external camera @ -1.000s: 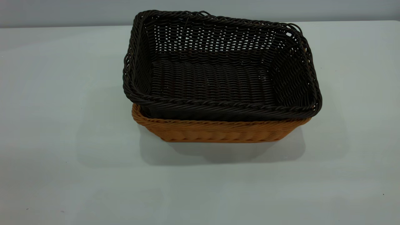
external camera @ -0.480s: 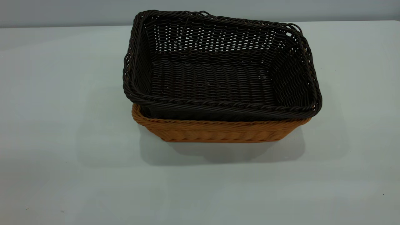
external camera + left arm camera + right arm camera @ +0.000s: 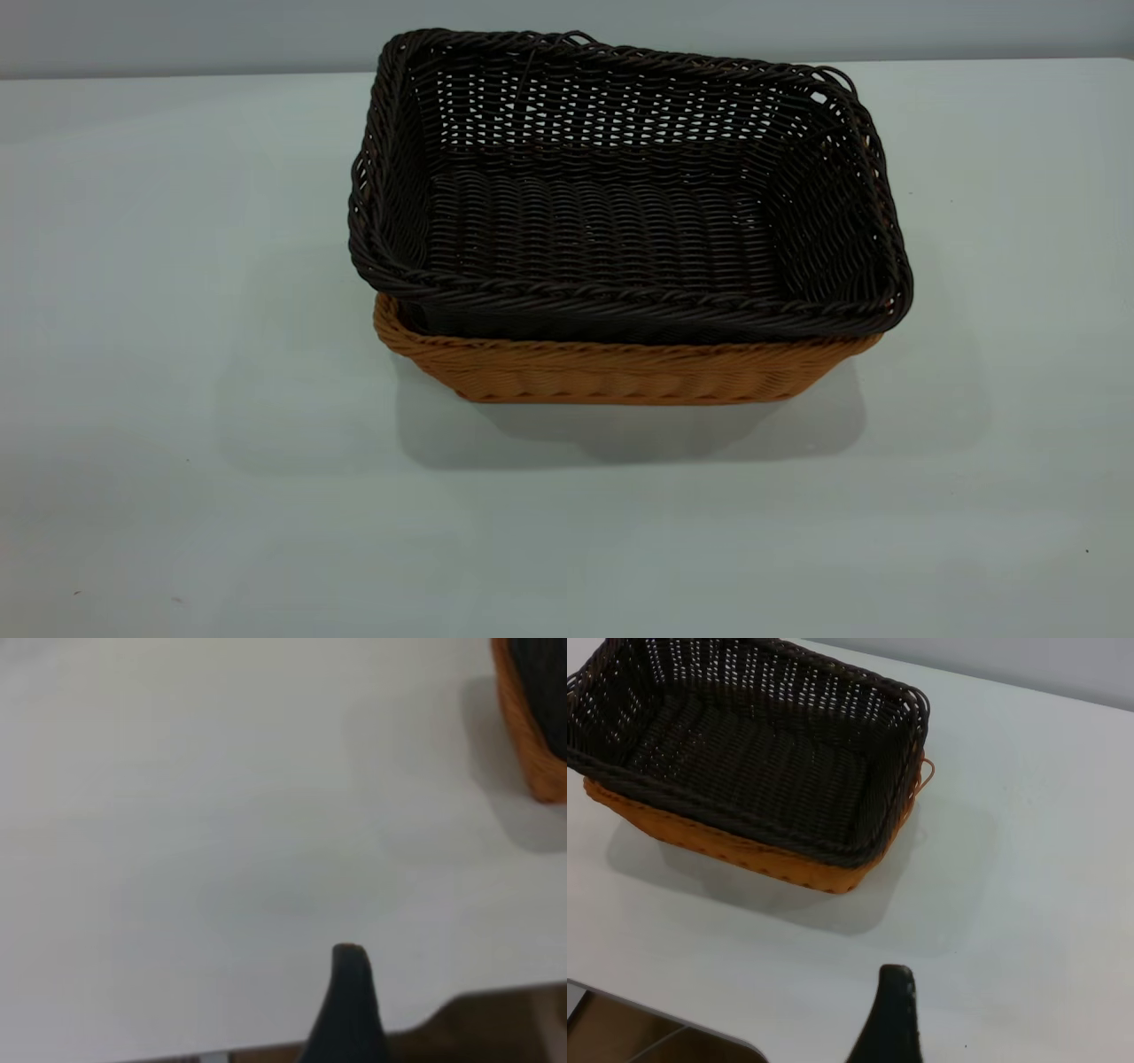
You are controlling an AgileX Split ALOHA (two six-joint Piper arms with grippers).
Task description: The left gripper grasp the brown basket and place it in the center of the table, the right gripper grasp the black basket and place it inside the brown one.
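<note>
The black basket (image 3: 620,221) sits nested inside the brown basket (image 3: 620,372) near the middle of the table (image 3: 177,354), slightly skewed, its rim raised above the brown rim. Neither gripper shows in the exterior view. In the left wrist view one dark finger (image 3: 351,992) of my left gripper hangs over bare table, well away from the brown basket (image 3: 532,735), with nothing against it. In the right wrist view a single finger (image 3: 897,1010) of my right gripper hovers above the tabletop, apart from the black basket (image 3: 753,753) and the brown basket (image 3: 744,850) under it.
The table's edge runs close to both grippers, with brown floor beyond it (image 3: 496,1028) (image 3: 638,1036). A pale wall (image 3: 177,35) stands behind the table's far edge. Bare tabletop surrounds the baskets on all sides.
</note>
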